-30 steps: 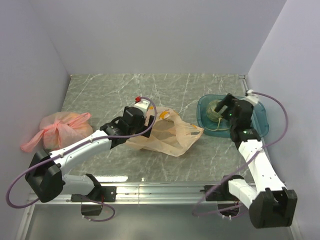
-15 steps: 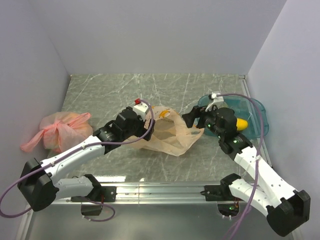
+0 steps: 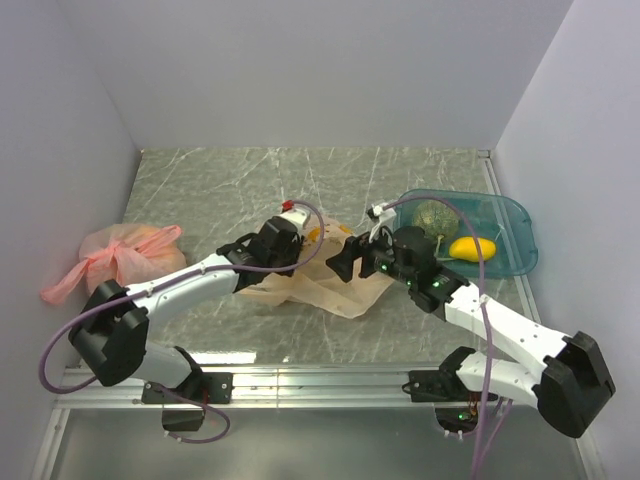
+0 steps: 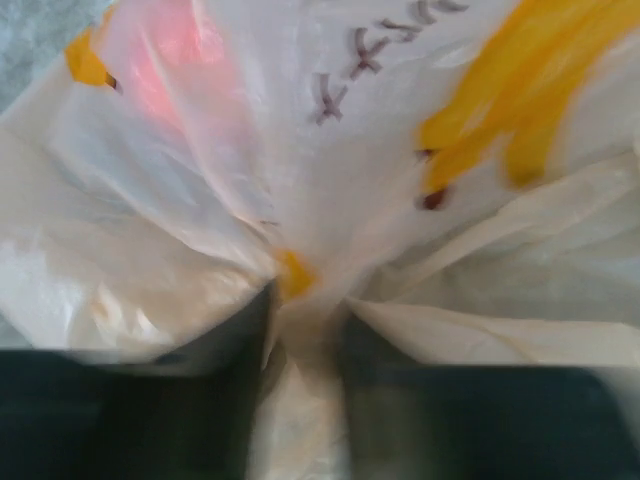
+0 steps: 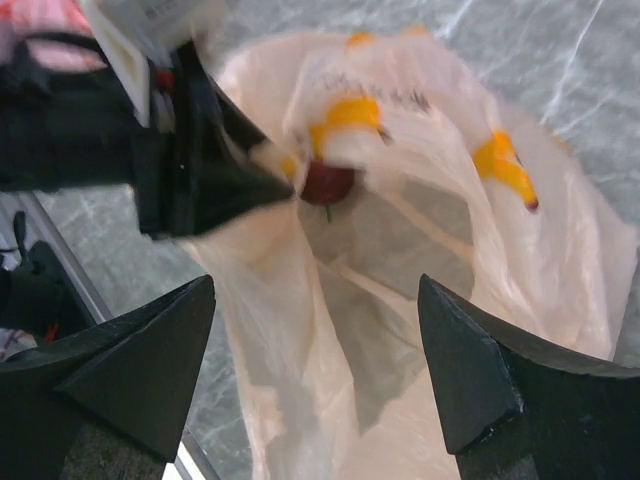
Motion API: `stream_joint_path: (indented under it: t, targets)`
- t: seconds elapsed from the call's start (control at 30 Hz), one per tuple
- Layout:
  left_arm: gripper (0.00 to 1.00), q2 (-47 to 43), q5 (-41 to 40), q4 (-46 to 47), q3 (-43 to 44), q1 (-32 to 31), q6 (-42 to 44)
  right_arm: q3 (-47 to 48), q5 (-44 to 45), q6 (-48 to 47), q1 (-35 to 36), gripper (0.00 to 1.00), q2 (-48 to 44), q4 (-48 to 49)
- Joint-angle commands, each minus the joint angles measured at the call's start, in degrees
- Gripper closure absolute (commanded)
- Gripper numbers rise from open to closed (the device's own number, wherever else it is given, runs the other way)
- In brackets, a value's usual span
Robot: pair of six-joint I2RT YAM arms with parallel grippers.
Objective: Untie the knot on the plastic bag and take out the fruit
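Left end effector (image 4: 305, 325) clamped on a fold of the plastic bag (image 3: 340, 288), middle of the table (image 3: 220, 190). Right end effector (image 5: 318, 290) is spread wide over the bag mouth, red fruit (image 5: 328, 183) inside. Melon (image 3: 432, 214) and yellow fruit (image 3: 472, 247) sit in the teal tray (image 3: 515, 218).

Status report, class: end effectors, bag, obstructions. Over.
Left end effector shut on plastic bag. Right end effector open, facing it. Red fruit inside, partly obstructed by left end effector.

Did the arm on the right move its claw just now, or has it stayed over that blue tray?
Yes. The right gripper left the blue tray and swung left, now open over the beige bag.
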Motion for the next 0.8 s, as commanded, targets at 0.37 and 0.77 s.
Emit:
stream_joint_path:
  t: [0.37,0.77]
  targets:
    - [0.99,-2.63,-4.41,-11.61,22.39,-14.85,-3.84,-9.15,3.24,4.59,0.7,0.16,2.5,12.66]
    - [1.0,-6.6,-9.66,-12.4,3.5,-10.37,-17.55,-8.8,5.79,1.69,3.41,0.16,6.45,10.46]
